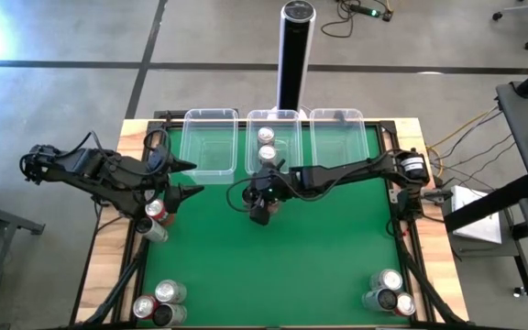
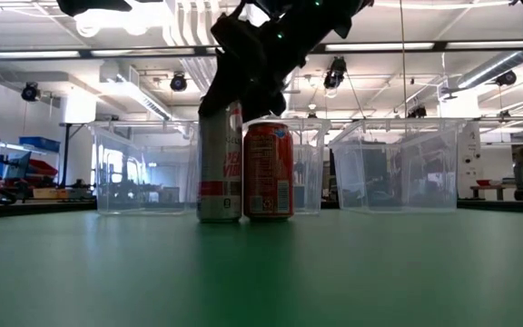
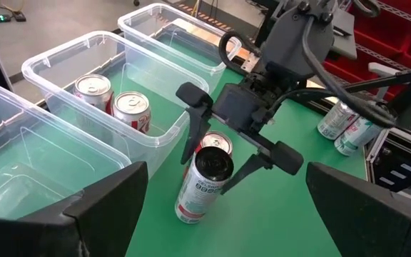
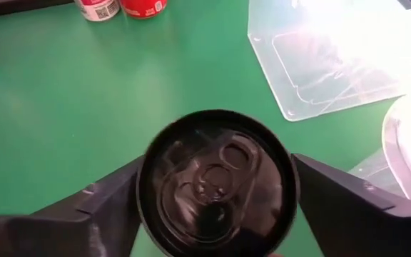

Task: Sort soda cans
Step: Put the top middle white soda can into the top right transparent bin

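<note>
A: Why did we straddle the dark-topped can (image 3: 204, 183)?
B: Right gripper (image 1: 261, 207) spread, can between its fingers — red can (image 2: 268, 171) beside. Left gripper (image 1: 183, 179) waited, spread.

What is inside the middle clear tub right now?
Two soda cans with silver tops stand upright side by side in the middle tub. The other two tubs hold no cans that show; the black post hides a little in the high view.

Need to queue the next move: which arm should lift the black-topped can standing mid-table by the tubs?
Right. The right gripper already straddles the black-topped can, fingers open on either side. The left gripper hangs open over the table's left edge, near other cans.
</note>
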### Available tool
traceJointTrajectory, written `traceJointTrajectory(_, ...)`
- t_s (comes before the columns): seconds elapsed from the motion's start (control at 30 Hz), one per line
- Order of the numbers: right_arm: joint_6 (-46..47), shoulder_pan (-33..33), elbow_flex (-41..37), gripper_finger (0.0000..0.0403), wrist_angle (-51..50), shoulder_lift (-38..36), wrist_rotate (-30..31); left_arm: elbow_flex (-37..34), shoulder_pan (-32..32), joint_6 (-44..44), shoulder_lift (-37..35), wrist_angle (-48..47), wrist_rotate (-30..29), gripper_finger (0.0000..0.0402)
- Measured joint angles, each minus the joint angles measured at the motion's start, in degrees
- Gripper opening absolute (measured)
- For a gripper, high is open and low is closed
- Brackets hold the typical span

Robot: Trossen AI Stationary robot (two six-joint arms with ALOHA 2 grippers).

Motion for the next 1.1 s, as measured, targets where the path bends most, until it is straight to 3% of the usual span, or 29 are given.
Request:
traceJointTrajectory(0.13, 0.73, 0.02, 0.62, 0.0251, -0.73, -0.12, 0.06, 0.00, -0.02, 0.00, 0.00, 0.00, 0.00, 0.0366)
traceJointTrajectory(0.3, 1.85, 0.05, 6.76, 0.0249, -3.63, -0.48, -4.48, 0.00, -0.02, 0.00, -0.13, 0.00, 0.00, 0.0366)
traceJointTrajectory(0.53, -0.39, 0.16, 23.36, 0.0249, -13.06, -1.75, -3.85, 0.00, -0.02, -0.02, -0.31, 0.00, 0.00, 0.0366)
traceJointTrajectory(0.77, -4.25, -1.65, 37.04, 0.0249, -34.48, -5.84, 7.76, 0.00, -0.02, -0.18, -0.53, 0.02, 0.00, 0.0366)
traceJointTrajectory(0.87, -3.55, -2.71, 37.18, 0.0249, -41.19, -8.65, 11.20, 0.00, -0.02, 0.18, -0.66, 0.04, -0.02, 0.0366)
traceJointTrajectory(1.1, -2.88, -4.20, 32.96, 0.0249, -45.31, -20.13, 23.28, 0.00, 0.02, -1.72, -1.21, 0.04, 0.00, 0.0366)
